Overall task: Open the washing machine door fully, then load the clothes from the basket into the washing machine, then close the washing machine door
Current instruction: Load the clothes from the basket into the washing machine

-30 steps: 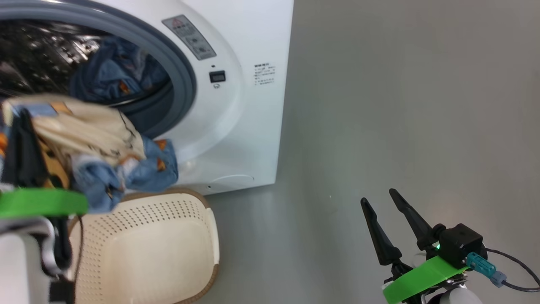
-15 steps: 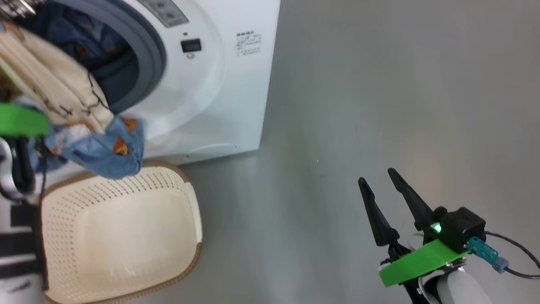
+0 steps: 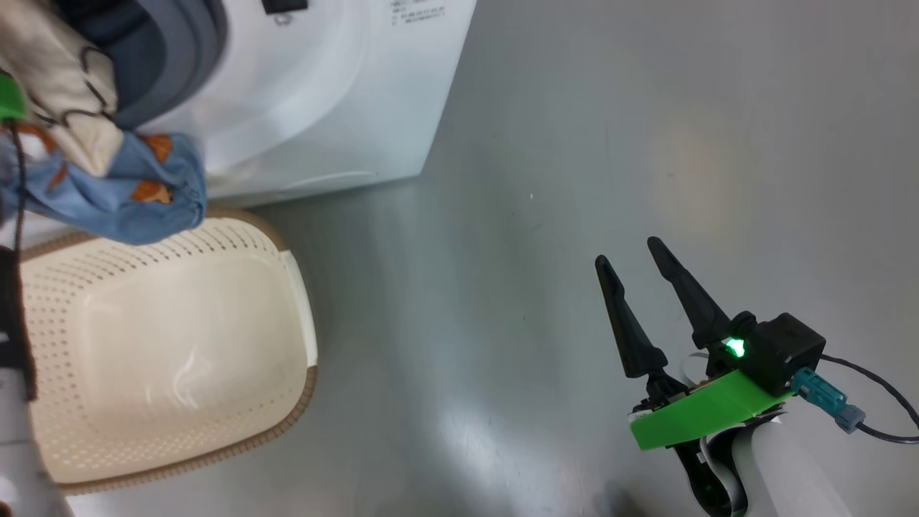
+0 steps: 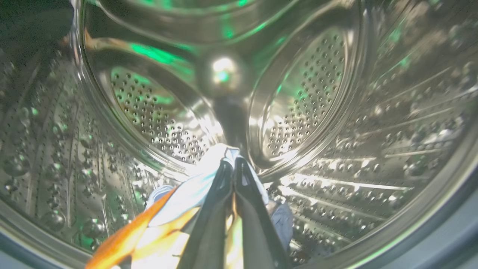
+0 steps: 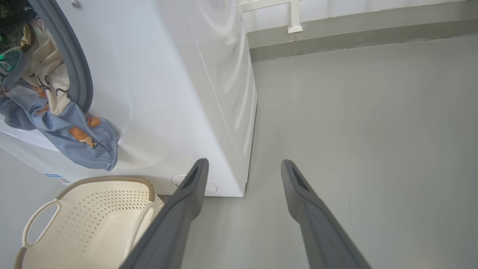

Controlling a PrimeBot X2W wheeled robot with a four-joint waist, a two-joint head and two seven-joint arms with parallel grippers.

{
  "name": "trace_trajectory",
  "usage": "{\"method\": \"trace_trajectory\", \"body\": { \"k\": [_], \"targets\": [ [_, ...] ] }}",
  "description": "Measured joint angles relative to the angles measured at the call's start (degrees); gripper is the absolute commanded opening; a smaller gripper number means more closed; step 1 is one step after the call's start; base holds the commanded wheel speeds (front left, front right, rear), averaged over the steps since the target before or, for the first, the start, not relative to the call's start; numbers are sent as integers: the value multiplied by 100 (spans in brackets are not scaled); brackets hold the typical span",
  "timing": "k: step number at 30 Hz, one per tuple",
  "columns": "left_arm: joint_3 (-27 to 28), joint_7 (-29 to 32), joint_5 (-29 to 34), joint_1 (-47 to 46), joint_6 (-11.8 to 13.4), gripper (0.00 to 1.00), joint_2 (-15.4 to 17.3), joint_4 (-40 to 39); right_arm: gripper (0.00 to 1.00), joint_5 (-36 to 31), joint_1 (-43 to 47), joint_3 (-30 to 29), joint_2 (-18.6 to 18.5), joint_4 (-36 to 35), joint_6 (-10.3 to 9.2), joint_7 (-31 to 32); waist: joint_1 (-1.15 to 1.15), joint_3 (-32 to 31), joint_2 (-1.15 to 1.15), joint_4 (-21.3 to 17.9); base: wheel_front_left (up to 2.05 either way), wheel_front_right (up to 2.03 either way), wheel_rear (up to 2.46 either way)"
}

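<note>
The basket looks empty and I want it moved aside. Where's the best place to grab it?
Probably the white side handle of the basket, from above on its right: it stands off the wall, and clothes hang above the far rim.

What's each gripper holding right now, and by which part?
Left gripper is shut on the clothes, pinching a light blue fold at its tips; right gripper is open, holding nothing.
</note>
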Motion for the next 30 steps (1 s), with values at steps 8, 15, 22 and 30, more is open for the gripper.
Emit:
{"method": "trace_trajectory", "body": {
  "k": [8, 15, 22, 30],
  "targets": [
    [-52, 0, 12, -778, 0, 0, 210, 606, 100, -1, -114, 34, 74, -38, 0, 0, 0, 518, 0, -53, 0, 0, 0],
    [-121, 0, 289, -1222, 36, 0, 331, 369, 100, -1, -233, 109, 97, -73, 0, 0, 0, 874, 0, -104, 0, 0, 0],
    [-162, 0, 388, -1344, 63, 0, 311, 58, 100, 0, -355, 176, 118, -76, 0, 0, 0, 1097, 0, -205, 0, 0, 0],
    [-224, -5, 412, -1341, 25, 100, 256, 257, 100, 0, -364, 162, 123, -5, 0, 0, 0, 1044, 0, -149, 0, 0, 0]
  ]
}}
